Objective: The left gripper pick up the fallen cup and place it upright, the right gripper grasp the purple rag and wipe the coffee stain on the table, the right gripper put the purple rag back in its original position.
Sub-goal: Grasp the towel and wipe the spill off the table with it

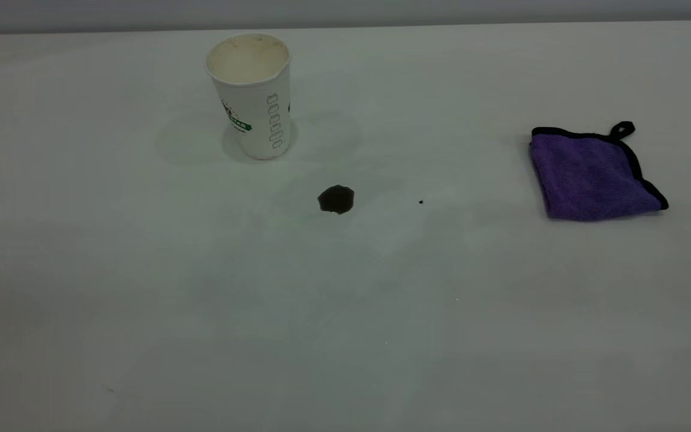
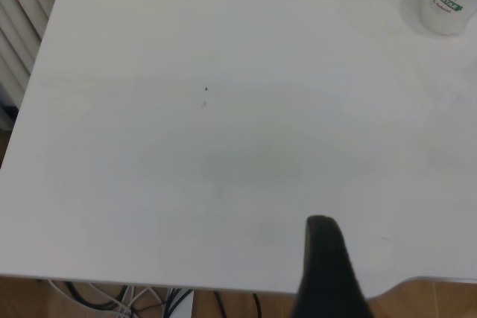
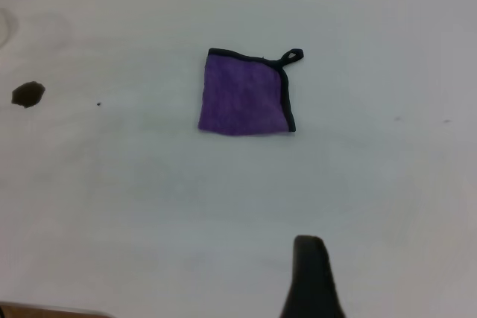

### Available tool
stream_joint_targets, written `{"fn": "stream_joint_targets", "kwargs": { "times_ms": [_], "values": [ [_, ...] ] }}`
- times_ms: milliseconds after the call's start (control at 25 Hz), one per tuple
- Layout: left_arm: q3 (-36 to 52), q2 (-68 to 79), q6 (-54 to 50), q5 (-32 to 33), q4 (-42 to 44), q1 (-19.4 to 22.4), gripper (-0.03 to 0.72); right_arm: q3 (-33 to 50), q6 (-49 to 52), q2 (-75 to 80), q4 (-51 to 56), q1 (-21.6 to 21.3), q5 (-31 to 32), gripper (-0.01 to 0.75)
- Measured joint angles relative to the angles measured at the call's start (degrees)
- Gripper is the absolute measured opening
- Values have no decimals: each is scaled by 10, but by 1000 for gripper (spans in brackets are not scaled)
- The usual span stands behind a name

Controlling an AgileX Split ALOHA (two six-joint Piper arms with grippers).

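A dark brown coffee stain [image 1: 336, 199] sits nearest the exterior camera on the white-grey bench [image 1: 201, 336], a tiny black speck [image 1: 421, 202] just beside it. Behind it and to the left, the paper coffee cup [image 1: 252, 96] stands upright, its cream inside empty but for faint brown marks near the rim. Well to the right, the purple rag [image 1: 591, 176] lies flat, its black loop pointing away from the camera.

Neither arm appears in the exterior view. Each wrist view shows only 1 dark finger of its own gripper, the left gripper [image 2: 328, 266] over the bench edge far from the cup, the right gripper [image 3: 311, 277] short of the rag, so whether either set of jaws is released or clenched cannot be told.

The stain looks unwiped. The risks ahead: a pinch on the rag's edging alone could let it slip, and a wide wiping stroke could topple the nearby cup.
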Motion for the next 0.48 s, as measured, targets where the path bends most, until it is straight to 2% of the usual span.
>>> {"fn": "stream_joint_targets", "kwargs": {
  "times_ms": [120, 240, 480],
  "values": [
    [0, 0, 0, 0, 0, 0, 559, -3, -2, 0, 0, 0, -4, 588],
    [0, 0, 0, 0, 0, 0, 559, -27, -23, 37, 5, 0, -49, 599],
    [0, 0, 0, 0, 0, 0, 559, -97, -49, 309, 30, 0, -149, 652]
  ]
}}
